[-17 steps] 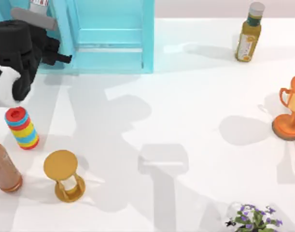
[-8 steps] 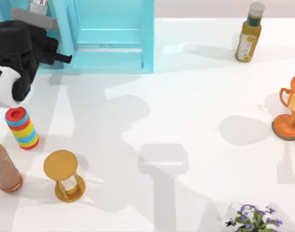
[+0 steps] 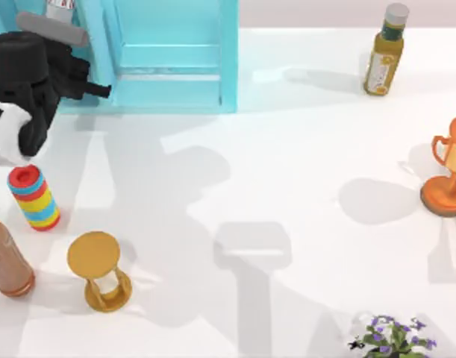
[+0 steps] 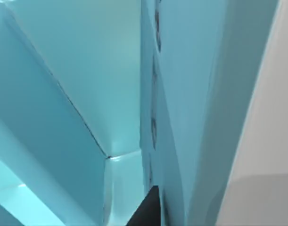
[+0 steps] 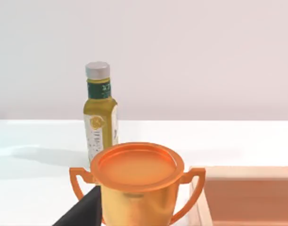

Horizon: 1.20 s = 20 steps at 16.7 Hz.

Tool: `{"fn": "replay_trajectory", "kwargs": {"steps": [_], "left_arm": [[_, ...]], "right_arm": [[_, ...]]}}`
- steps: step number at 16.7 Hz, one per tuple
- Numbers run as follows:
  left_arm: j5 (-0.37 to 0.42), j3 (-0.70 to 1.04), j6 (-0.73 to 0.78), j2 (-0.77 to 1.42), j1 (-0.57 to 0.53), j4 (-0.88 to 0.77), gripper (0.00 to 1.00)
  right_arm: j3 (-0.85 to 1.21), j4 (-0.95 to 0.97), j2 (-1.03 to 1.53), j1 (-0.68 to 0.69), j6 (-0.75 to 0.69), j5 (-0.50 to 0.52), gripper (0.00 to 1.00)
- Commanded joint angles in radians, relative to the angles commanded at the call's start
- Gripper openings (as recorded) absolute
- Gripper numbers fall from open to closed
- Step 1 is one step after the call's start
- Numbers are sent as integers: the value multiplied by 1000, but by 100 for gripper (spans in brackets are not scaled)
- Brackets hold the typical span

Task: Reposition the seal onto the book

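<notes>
The left arm (image 3: 30, 89) stood at the table's (image 3: 287, 186) far left, against the one turquoise shelf unit (image 3: 168, 56); its claw's state could not be told. One striped ring stack (image 3: 33, 197), one reddish-brown cylinder (image 3: 7, 261) and one golden hourglass (image 3: 99, 270) stood near left. One oil bottle (image 3: 384, 51) stood far right, one orange trophy (image 3: 450, 175) at right, one flowering plant (image 3: 392, 337) near right.
</notes>
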Motion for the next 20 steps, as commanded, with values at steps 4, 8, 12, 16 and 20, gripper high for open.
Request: {"fn": "replay_trajectory", "kwargs": {"steps": [4, 8, 12, 16, 20], "left_arm": [[78, -69, -14, -24, 16, 36, 0], [76, -117, -17, -126, 6, -59, 0], [65, -201, -21, -394, -12, -248, 0], [44, -291, -26, -754, -29, -468, 0], [21, -367, -33, -1031, -38, -657, 0]], "right_arm": [[0, 0, 0, 0, 0, 0, 100], [0, 0, 0, 0, 0, 0, 100], [0, 0, 0, 0, 0, 0, 100], [0, 0, 0, 0, 0, 0, 100], [0, 0, 0, 0, 0, 0, 100]]}}
